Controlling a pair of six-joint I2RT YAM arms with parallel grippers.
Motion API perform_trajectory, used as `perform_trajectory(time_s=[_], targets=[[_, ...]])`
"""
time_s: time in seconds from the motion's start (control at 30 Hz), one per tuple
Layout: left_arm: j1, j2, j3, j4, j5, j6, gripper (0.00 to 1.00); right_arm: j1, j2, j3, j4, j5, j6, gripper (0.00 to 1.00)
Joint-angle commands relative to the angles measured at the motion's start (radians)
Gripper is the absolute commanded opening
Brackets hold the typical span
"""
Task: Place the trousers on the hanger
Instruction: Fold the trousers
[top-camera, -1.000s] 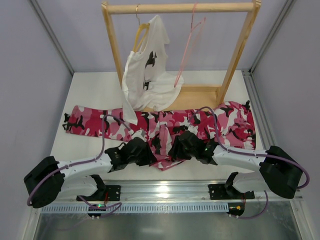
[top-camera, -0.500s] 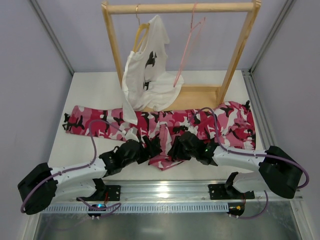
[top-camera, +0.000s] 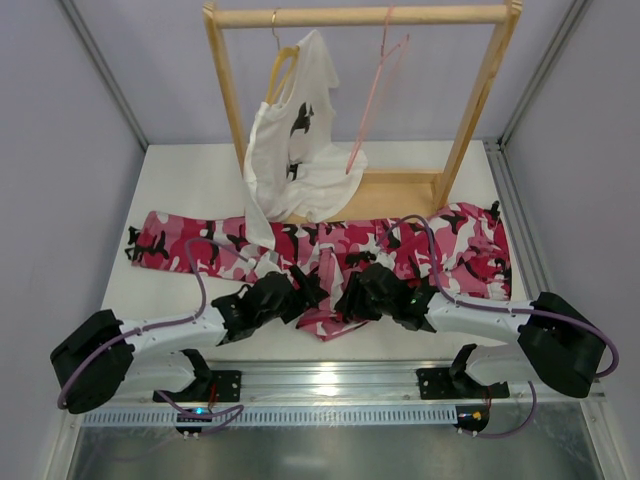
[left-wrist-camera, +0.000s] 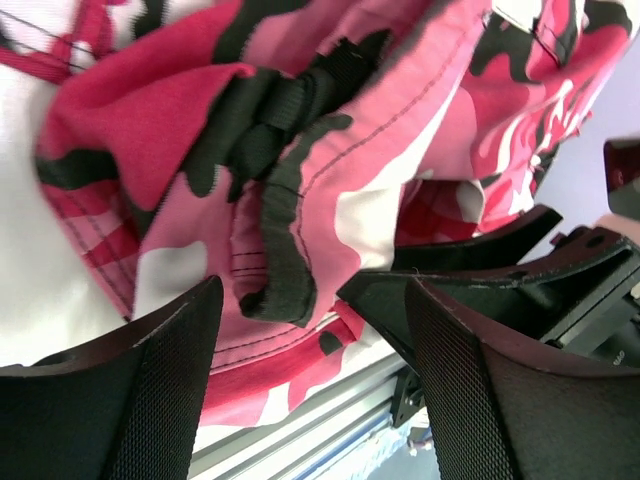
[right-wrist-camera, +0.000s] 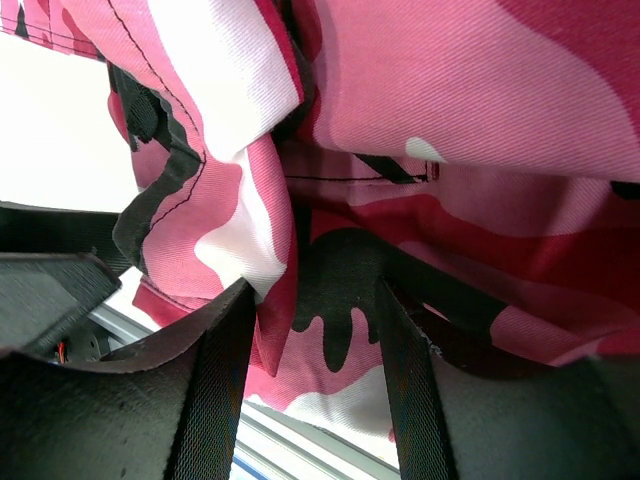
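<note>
The trousers (top-camera: 180, 250), in pink, white and black camouflage, lie flat across the table below the rack, and their middle is bunched toward the near edge. The pink wire hanger (top-camera: 372, 100) hangs empty from the rack's bar. My left gripper (top-camera: 303, 290) is open at the bunch; in the left wrist view (left-wrist-camera: 315, 300) a hem with a black cord (left-wrist-camera: 285, 270) sits just past its fingertips, untouched. My right gripper (top-camera: 352, 290) faces it from the right. Its jaws (right-wrist-camera: 312, 295) stand partly apart, shut on a thick fold of the trousers (right-wrist-camera: 480, 90).
A wooden rack (top-camera: 360, 16) stands at the back of the table. A white T-shirt (top-camera: 290, 150) with a black print hangs on a wooden hanger (top-camera: 283, 62) at the rack's left and droops onto the trousers. A metal rail (top-camera: 330, 380) runs along the near edge.
My left gripper has opened and let go of the bunched cloth. Its arm drew back to the left, then came forward again. The right arm and the trousers have hardly moved.
</note>
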Motion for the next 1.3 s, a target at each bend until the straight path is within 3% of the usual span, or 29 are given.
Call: perform_trajectory(time_s=[0.0, 0.2, 0.33, 0.5, 0.6, 0.63, 0.73, 0.97, 1.1, 1.27], targets=[[-0.003, -0.039, 0.048, -0.100, -0.085, -0.041, 0.73, 0.005, -0.016, -0.012, 0.040, 0.016, 0.011, 0.54], [-0.003, -0.011, 0.037, -0.094, -0.087, -0.087, 0.70, 0.006, -0.007, -0.007, 0.043, 0.010, 0.011, 0.54], [-0.003, 0.055, 0.011, 0.041, -0.051, -0.114, 0.67, 0.006, -0.016, -0.001, 0.043, 0.008, 0.012, 0.54], [-0.003, 0.109, 0.043, 0.052, -0.067, -0.091, 0.62, 0.006, -0.024, -0.007, 0.043, 0.013, 0.012, 0.53], [-0.003, 0.109, 0.062, 0.041, -0.076, -0.080, 0.37, 0.006, -0.031, -0.006, 0.034, 0.008, 0.017, 0.53], [-0.003, 0.102, 0.066, 0.026, -0.085, -0.083, 0.22, 0.005, -0.045, -0.004, 0.026, 0.011, 0.020, 0.53], [-0.003, 0.053, 0.095, -0.074, -0.134, -0.072, 0.01, 0.006, -0.079, 0.037, -0.055, 0.049, 0.025, 0.57], [0.007, -0.127, 0.241, -0.482, -0.329, 0.058, 0.00, -0.034, -0.175, 0.196, -0.429, 0.178, 0.044, 0.66], [0.066, -0.294, 0.275, -0.666, -0.444, 0.145, 0.00, -0.177, -0.345, 0.197, -0.583, 0.208, 0.060, 0.70], [0.199, -0.475, 0.360, -0.862, -0.539, 0.293, 0.01, -0.472, -0.479, 0.204, -0.794, 0.283, 0.052, 0.74]])
